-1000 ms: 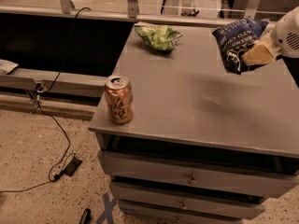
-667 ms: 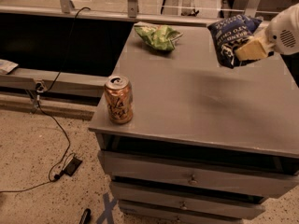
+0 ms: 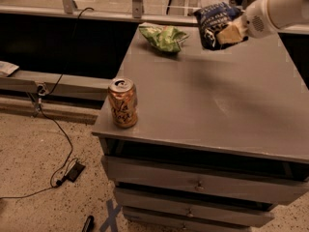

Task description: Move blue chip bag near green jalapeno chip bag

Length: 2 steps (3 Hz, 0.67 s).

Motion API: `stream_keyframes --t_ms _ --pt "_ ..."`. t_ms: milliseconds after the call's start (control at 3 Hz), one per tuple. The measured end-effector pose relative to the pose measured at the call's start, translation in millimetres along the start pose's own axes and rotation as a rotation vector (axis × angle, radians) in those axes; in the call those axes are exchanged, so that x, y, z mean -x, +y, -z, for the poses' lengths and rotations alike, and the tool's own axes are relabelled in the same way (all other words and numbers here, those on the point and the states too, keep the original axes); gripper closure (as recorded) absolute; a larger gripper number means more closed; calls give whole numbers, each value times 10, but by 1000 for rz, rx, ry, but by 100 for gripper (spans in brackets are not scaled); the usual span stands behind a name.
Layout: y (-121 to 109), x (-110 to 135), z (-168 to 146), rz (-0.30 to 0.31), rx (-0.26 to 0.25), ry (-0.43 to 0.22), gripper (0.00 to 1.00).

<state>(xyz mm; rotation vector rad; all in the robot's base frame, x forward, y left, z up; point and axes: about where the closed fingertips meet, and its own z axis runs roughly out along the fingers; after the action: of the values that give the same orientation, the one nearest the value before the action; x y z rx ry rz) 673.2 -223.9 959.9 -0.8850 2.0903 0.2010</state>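
Observation:
The blue chip bag [image 3: 212, 22], dark navy with white lettering, hangs in the air above the far right part of the grey cabinet top [image 3: 217, 100]. My gripper [image 3: 231, 33] comes in from the right on a white arm and is opening on the bag's right side. The green jalapeno chip bag [image 3: 163, 36] lies crumpled at the far edge of the top, a short way left of the blue bag and lower.
An orange soda can [image 3: 122, 103] stands upright at the front left corner of the top. Drawers [image 3: 198, 185] sit below. A black cable [image 3: 63, 144] runs across the speckled floor on the left. A rail runs behind.
My gripper has carried the blue chip bag to the left and further back, closer to the green bag. The can and green bag have not moved.

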Motion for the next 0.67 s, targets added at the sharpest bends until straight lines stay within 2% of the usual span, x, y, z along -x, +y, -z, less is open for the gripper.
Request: stream_keyframes --t_ms 333,667 --pt "-136 340 -396 -21 -1 -49 58" --pt "-126 369 -416 -18 2 -52 35"
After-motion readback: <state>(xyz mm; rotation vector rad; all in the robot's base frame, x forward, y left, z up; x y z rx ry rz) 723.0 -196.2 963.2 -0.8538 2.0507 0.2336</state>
